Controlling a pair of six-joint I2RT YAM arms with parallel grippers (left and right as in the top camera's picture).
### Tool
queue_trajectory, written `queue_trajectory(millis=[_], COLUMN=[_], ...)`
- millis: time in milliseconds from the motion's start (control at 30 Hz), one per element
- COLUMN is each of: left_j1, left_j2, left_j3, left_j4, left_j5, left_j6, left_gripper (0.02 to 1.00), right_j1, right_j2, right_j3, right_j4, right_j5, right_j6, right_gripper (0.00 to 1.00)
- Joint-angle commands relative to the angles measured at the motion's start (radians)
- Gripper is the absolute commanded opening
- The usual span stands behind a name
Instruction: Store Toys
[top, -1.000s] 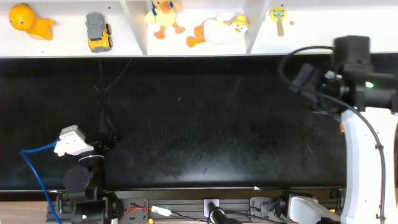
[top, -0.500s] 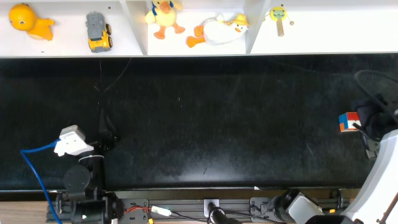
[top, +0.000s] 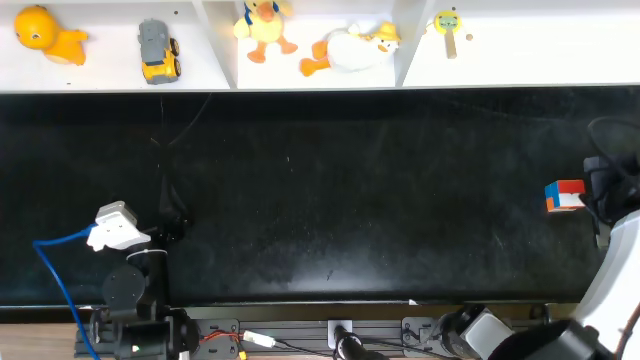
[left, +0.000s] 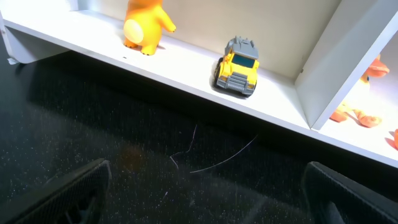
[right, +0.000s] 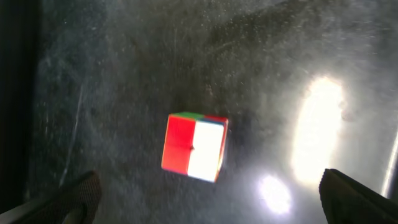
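Multicoloured cube (right: 194, 147): lies flat on the black table (top: 350, 200), far right side, well apart from the white shelf (top: 520, 60) along the back edge. Red and white tiles face up, with a sliver of green along one edge.

Right gripper (right: 208, 186): hovers over the cube, fingers spread wide, nothing between them.

Left gripper (left: 205, 180): also spread wide and empty, raised well above the table on the left. It faces the shelf bay holding the yellow truck (left: 237, 67) and orange duck (left: 144, 26).

Handling, my estimate:
- Hard plastic, light and rigid; should not deform or break under a firm pinch.
- Faces smooth, possibly slick; layers may twist if gripped off-centre.
- Best hold is on two opposite side faces, pads flat and centred, squared to the edges rather than across corners.
- Cube sits slightly askew to the fingers, so the wrist likely needs a small turn first
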Motion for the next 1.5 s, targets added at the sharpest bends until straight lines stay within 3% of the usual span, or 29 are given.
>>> queue_trajectory(millis=[33, 167, 933, 1500], left_j1=[0.002, 0.002, 0.002, 0.002], left_j2=[-0.010, -0.010, -0.010, -0.010], left_j3=[-0.009, -0.009, -0.009, -0.009], left_j4=[0.004, 0.003, 0.004, 0.003], left_j5=[0.010, 0.010, 0.010, 0.010], left_j6=[0.004, 0.004, 0.004, 0.004], left_gripper=[0.998, 0.998, 0.998, 0.998], right_j1=[-0.003, -0.002, 0.013, 0.058], right_j2=[0.096, 0.187, 0.369, 0.369], right_j3=[-0.014, -0.014, -0.014, -0.014], right_j4=[0.035, 0.074, 0.199, 0.202], right_j5=[-0.008, -0.058, -0.073, -0.048], right_j6=[0.030, 0.045, 0.049, 0.016], right_gripper=[0.998, 0.996, 0.978, 0.531])
